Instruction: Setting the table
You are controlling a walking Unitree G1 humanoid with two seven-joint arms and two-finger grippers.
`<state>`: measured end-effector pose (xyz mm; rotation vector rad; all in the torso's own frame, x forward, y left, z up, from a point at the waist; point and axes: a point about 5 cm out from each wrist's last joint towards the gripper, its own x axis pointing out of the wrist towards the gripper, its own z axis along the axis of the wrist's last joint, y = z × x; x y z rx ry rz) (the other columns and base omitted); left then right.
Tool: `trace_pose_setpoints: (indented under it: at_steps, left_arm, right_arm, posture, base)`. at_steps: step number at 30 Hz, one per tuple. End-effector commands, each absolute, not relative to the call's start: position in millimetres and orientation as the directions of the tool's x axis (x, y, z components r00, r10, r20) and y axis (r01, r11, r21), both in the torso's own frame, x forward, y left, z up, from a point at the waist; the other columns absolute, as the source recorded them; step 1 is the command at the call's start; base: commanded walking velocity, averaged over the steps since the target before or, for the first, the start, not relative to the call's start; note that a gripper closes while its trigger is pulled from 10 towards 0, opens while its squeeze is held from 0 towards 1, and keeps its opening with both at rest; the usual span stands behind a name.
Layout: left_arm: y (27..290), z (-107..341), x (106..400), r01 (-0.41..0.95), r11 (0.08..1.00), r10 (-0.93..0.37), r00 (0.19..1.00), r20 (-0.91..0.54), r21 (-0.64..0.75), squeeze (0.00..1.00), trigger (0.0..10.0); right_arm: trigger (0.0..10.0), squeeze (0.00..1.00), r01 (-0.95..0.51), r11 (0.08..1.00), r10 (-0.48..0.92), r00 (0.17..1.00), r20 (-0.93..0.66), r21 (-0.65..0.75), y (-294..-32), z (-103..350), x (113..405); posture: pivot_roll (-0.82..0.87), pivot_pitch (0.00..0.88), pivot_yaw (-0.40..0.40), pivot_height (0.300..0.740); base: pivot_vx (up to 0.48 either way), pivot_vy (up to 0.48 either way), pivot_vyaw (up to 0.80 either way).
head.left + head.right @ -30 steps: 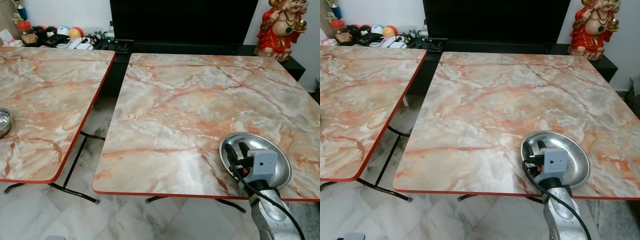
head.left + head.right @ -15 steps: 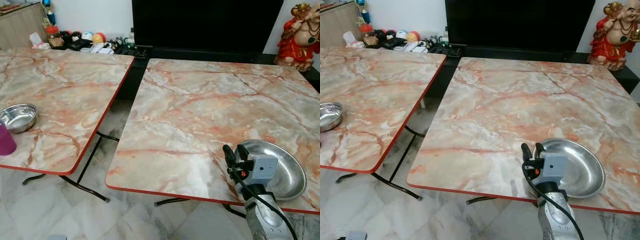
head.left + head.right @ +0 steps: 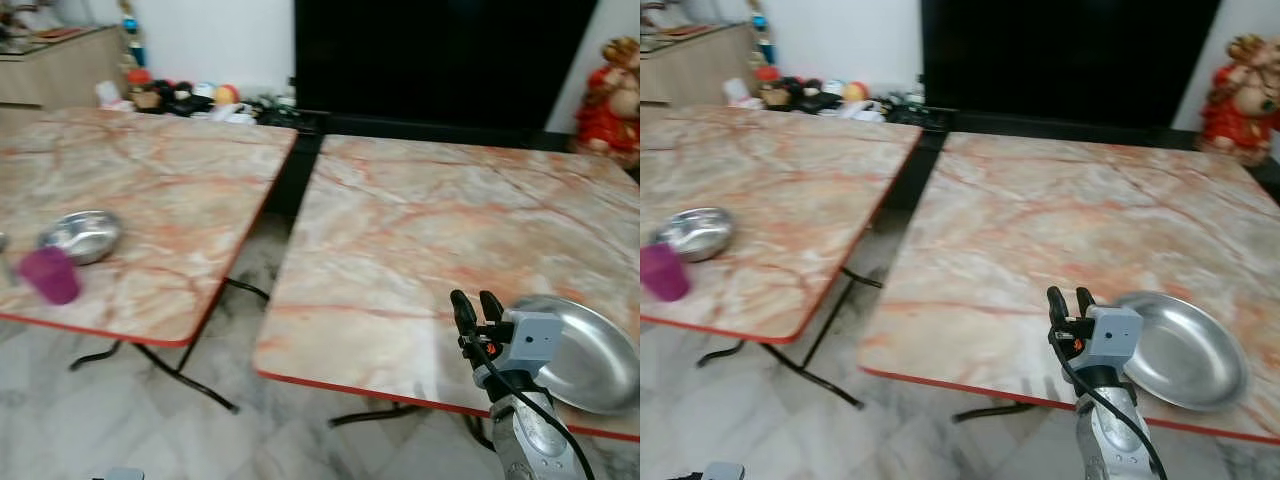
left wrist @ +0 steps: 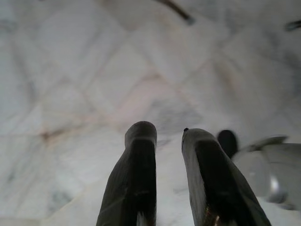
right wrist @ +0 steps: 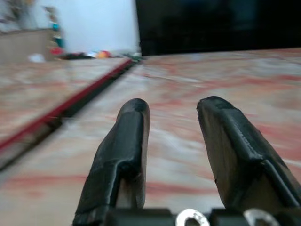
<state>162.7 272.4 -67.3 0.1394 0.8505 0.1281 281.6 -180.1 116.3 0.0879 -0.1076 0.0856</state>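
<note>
Shallow steel dish (image 3: 583,350) near the front right edge of the right-hand marble-patterned table (image 3: 420,230).

The dish is round, polished and empty. The right gripper (image 3: 476,306) hovers just beside its left rim, fingers slightly apart, holding nothing. The left gripper (image 4: 167,136), fingers also slightly apart, points at the pale tiled floor (image 4: 94,70). A second table (image 3: 150,190), red-edged like the first, carries a steel bowl (image 3: 82,235) and a purple cup (image 3: 50,274). A black screen (image 3: 440,60) and a red figurine (image 3: 610,100) stand behind.

right claw (image 3: 477,305) raised, parted, left claw (image 4: 168,136) hanging
</note>
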Motion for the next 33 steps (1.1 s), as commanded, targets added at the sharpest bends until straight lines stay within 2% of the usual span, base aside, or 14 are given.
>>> trace_pose_setpoints:
  at_steps: [1, 16, 33]
  left_arm:
    - [275.3, -67.4, 160.7, -0.055, 0.982, 0.174, 0.644, -0.745, 0.182, 0.00, 10.0]
    - [276.5, -65.5, 163.6, -0.058, 0.981, 0.176, 0.653, -0.737, 0.183, 0.00, 10.0]
    - [273.5, -65.2, 167.0, -0.075, 0.981, 0.181, 0.659, -0.730, 0.177, 0.00, 10.0]
  right_arm:
    - [10.0, 0.00, -0.101, 0.992, 0.092, 0.989, 0.119, 0.072, -178.5, 117.3, 281.4]
    - [10.0, 0.00, -0.118, 0.991, 0.108, 0.986, 0.127, 0.070, -173.0, 118.6, 285.3]
    - [10.0, 0.00, -0.108, 0.992, 0.098, 0.983, 0.153, 0.063, -168.1, 124.8, 291.8]
  posture:
    - [-0.05, 0.004, 0.024, 0.740]
    - [-0.04, 0.000, 0.020, 0.740]
    - [-0.02, 0.052, 0.018, 0.740]
  base:
    - [0.000, 0.480, 0.00]
    - [0.000, 0.480, 0.00]
    - [0.000, 0.480, 0.00]
